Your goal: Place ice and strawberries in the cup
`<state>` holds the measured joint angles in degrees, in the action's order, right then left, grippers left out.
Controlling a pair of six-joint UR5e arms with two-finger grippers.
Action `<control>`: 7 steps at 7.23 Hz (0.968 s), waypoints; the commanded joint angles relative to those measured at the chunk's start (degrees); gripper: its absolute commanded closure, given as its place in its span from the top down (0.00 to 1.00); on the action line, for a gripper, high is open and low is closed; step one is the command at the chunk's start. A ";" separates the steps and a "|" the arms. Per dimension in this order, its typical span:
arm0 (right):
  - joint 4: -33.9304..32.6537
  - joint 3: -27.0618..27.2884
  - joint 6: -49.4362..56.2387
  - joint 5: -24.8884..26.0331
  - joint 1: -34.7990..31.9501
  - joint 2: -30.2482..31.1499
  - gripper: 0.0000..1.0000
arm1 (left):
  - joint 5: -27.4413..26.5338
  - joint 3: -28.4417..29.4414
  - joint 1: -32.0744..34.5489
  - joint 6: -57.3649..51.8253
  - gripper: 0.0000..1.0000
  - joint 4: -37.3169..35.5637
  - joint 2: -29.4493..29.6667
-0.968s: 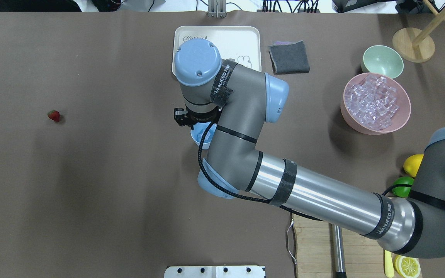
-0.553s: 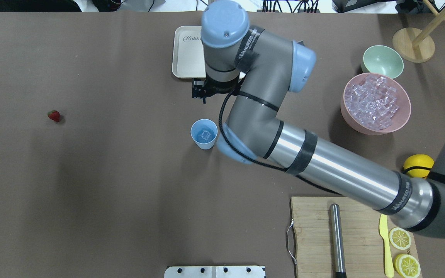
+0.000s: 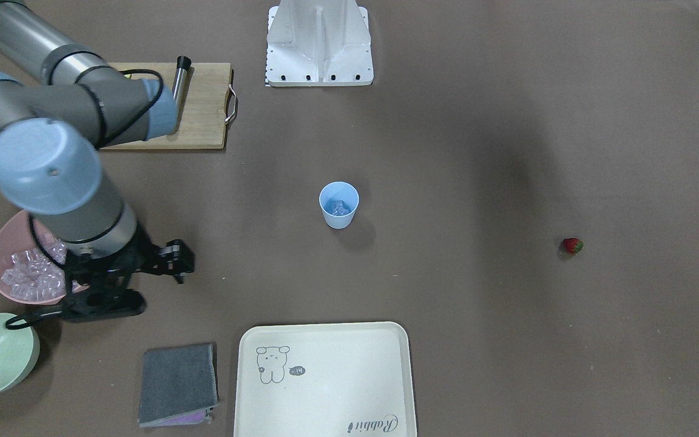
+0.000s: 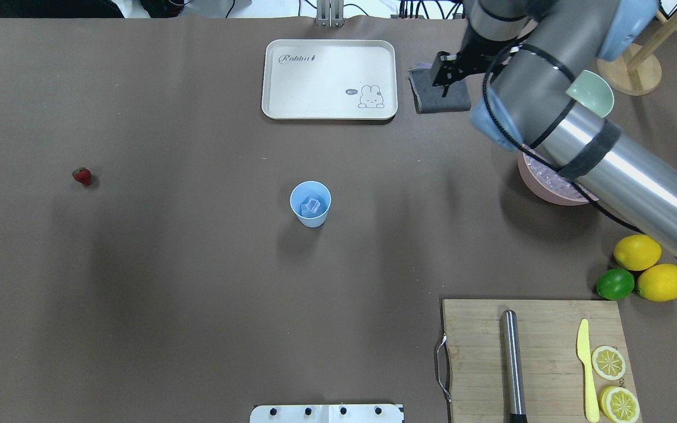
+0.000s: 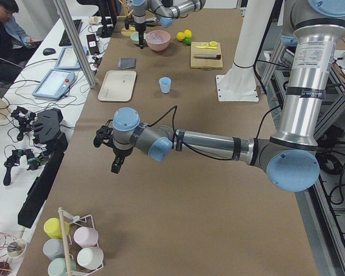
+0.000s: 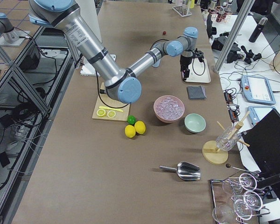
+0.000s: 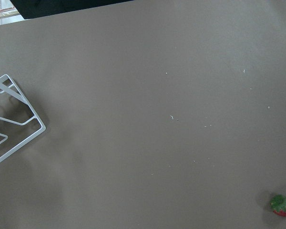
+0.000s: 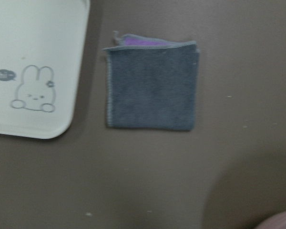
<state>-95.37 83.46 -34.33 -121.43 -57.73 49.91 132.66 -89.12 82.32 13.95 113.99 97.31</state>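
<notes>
The light-blue cup (image 4: 310, 205) stands upright mid-table with one ice cube (image 4: 312, 205) inside; it also shows in the front view (image 3: 338, 209). More ice (image 3: 28, 276) fills the pink bowl (image 4: 550, 191). The strawberry (image 4: 81, 175) lies alone far to the left, also at the corner of the left wrist view (image 7: 282, 205). My right gripper (image 3: 107, 305) hangs beside the pink bowl, above the grey cloth; its jaws look apart and empty. My left gripper (image 5: 116, 167) shows only in the left side view, off beyond the strawberry; it looks empty, but I cannot tell whether its jaws are open.
A cream tray (image 4: 329, 79) and a folded grey cloth (image 8: 152, 86) lie at the back. A pale green bowl (image 4: 594, 94) sits behind the pink bowl. A cutting board (image 4: 538, 352) with knife and lemon slices, two lemons and a lime (image 4: 615, 284) are at the right.
My right arm has swung from over the cup to the back right, towards the pink bowl. An ice cube now lies in the uncovered cup.
</notes>
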 commanded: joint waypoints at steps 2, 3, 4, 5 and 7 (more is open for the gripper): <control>0.01 2.49 16.82 -4.60 -10.55 11.77 0.98 | -0.04 0.00 -0.23 0.02 0.98 0.26 0.07; 0.01 2.76 18.32 -5.22 -11.87 12.92 0.98 | -0.04 0.00 -0.23 -0.24 0.98 0.27 0.07; -0.51 3.81 18.34 -6.09 -12.49 12.33 0.98 | -0.04 0.00 -0.40 -0.24 0.98 0.27 0.07; -1.30 5.64 17.81 -6.45 -12.24 11.01 0.98 | -0.04 -0.44 -0.66 0.19 0.98 0.27 0.33; -9.97 8.73 15.10 -6.63 -9.17 5.06 0.98 | -0.12 -0.18 -0.67 0.20 0.98 0.18 0.33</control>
<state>-100.81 90.45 -17.62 -127.95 -68.56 58.31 132.60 -89.46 81.70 14.10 114.24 97.54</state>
